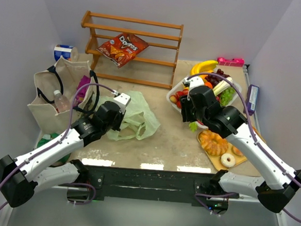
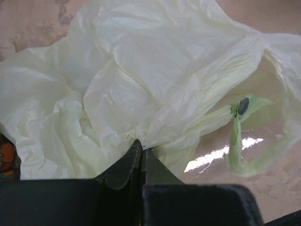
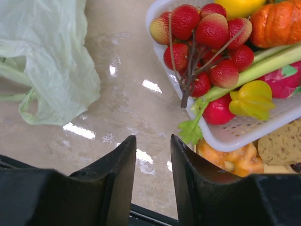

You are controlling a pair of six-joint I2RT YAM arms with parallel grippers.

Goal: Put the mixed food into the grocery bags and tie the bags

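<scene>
Bag-opening step, likely: left claw closed, pinching film of pale green bag, mid tabletop toward near edge; right claw part-open, empty, beside white basket near right edge. Advice: lift film slowly to spread mouth without tearing before right claw fetches fruit.

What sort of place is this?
Probably a robot test booth, not a shop: plain white walls box in the table, a white plastic basket holds toy-like fruit, a wooden rack carries one red crisp packet.
</scene>
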